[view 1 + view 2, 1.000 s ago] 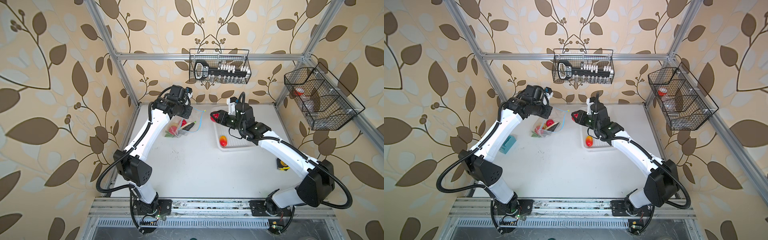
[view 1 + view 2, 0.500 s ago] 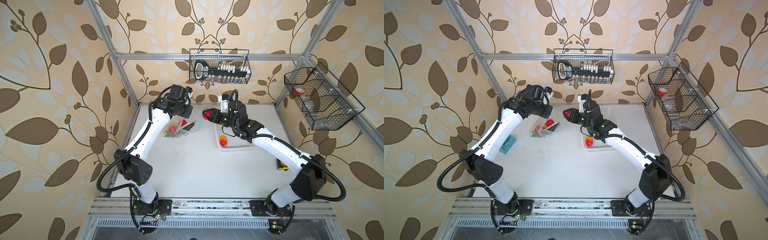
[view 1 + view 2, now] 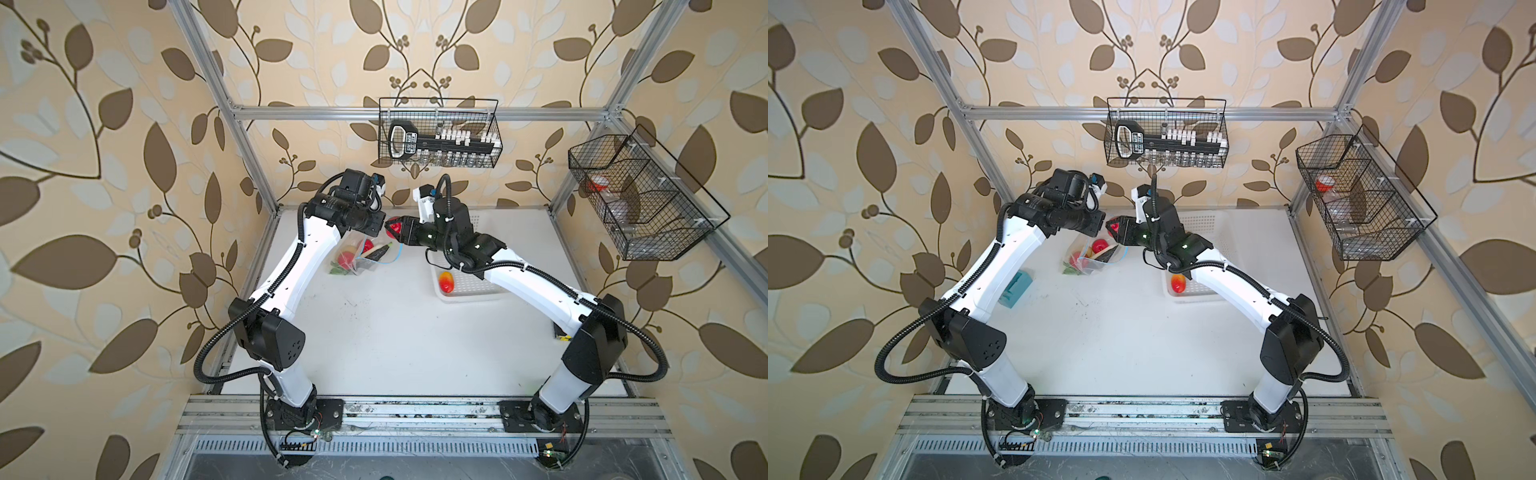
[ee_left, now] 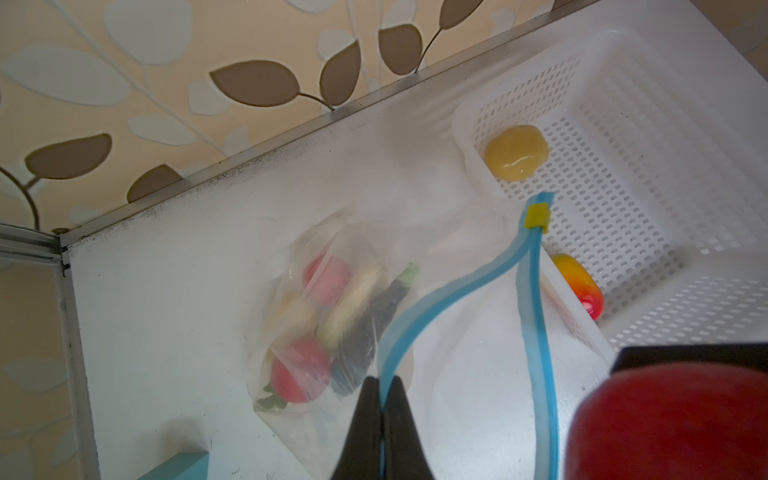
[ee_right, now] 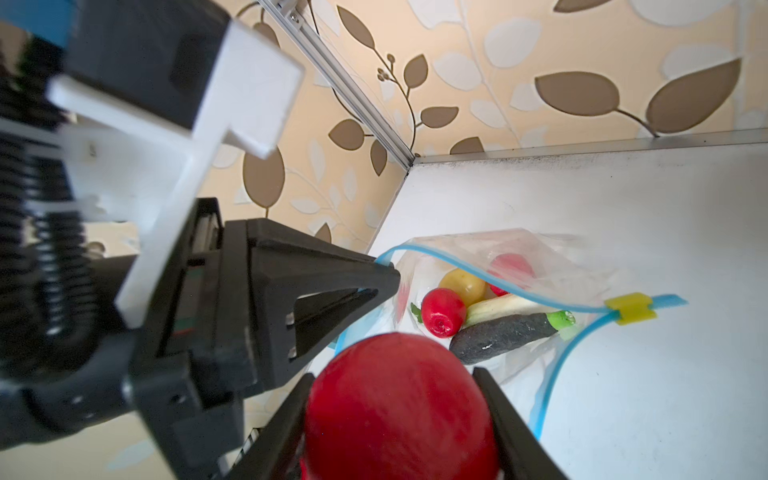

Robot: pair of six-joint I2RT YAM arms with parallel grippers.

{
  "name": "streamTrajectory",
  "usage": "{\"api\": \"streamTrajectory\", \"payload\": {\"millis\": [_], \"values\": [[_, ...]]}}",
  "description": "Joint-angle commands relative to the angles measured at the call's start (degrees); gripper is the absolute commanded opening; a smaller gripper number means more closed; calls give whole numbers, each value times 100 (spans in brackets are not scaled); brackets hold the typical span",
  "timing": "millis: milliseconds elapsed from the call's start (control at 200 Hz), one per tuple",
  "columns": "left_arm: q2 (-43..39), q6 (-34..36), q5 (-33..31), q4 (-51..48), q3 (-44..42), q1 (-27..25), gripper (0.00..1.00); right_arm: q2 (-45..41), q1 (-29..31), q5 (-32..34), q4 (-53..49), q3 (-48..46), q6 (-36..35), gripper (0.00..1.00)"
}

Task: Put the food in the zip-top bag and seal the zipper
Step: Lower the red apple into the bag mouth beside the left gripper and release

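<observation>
Left gripper (image 4: 381, 382) pinches the clear crinkly bag's (image 5: 573, 262) light-blue zipper strip (image 4: 536, 332); right gripper (image 5: 395, 374) clutches a glossy red toy tomato (image 5: 399, 415), lower centre. Release deep past the strip.

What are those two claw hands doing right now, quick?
Left gripper: closed, pinching the light-blue zipper strip of the clear crinkly plastic bag.
Right gripper: closed around a glossy red toy fruit.
</observation>
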Motion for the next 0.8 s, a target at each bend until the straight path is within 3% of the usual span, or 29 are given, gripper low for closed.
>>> {"api": "streamTrajectory", "payload": {"millis": [0, 475, 795], "values": [[-50, 33, 11, -12, 232, -43, 0, 194, 81, 108, -139, 217, -184, 21], [-43, 1, 5, 28, 215, -43, 0, 776, 153, 129, -345, 680, -443, 21], [-6, -127, 117, -33, 293, -43, 0, 1307, 338, 662, -817, 1261, -652, 22]]}}
